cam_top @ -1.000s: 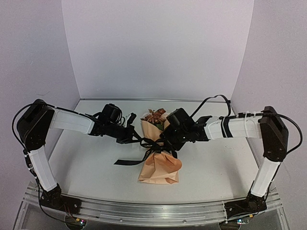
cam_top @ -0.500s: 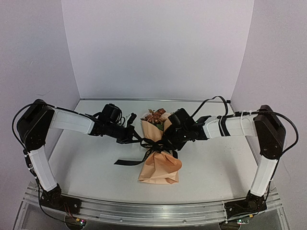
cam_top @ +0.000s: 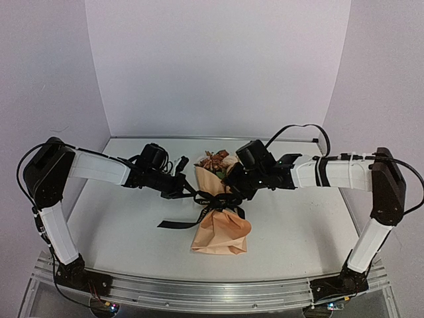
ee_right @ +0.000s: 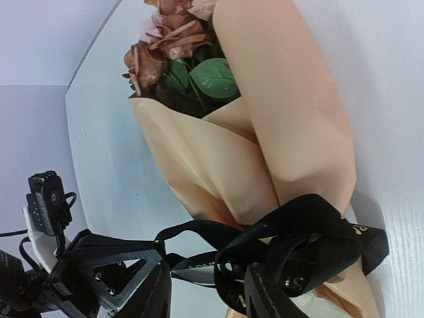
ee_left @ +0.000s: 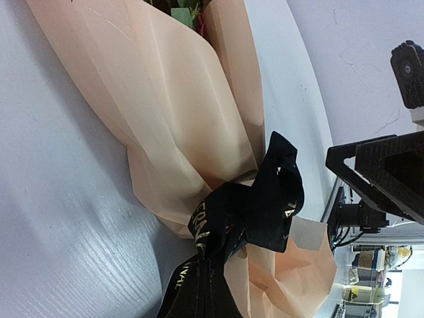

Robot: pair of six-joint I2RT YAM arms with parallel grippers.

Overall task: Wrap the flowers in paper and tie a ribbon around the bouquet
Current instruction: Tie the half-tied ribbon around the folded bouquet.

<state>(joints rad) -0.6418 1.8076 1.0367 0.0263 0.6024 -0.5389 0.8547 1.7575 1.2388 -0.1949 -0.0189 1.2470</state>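
Matte peach paper cone (ee_left: 172, 99) | glossy black ribbon (ee_left: 265, 199), knotted | rusty blooms (ee_right: 169, 40)

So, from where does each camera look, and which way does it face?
Top external: above and behind, looking down at the table; left arm, right arm, bouquet between.
Left wrist: low beside the paper, facing the ribbon knot; black gripper parts at right.
Right wrist: opposite side, facing flowers and knot; black gripper parts below.
Shared: ribbon knot, paper.
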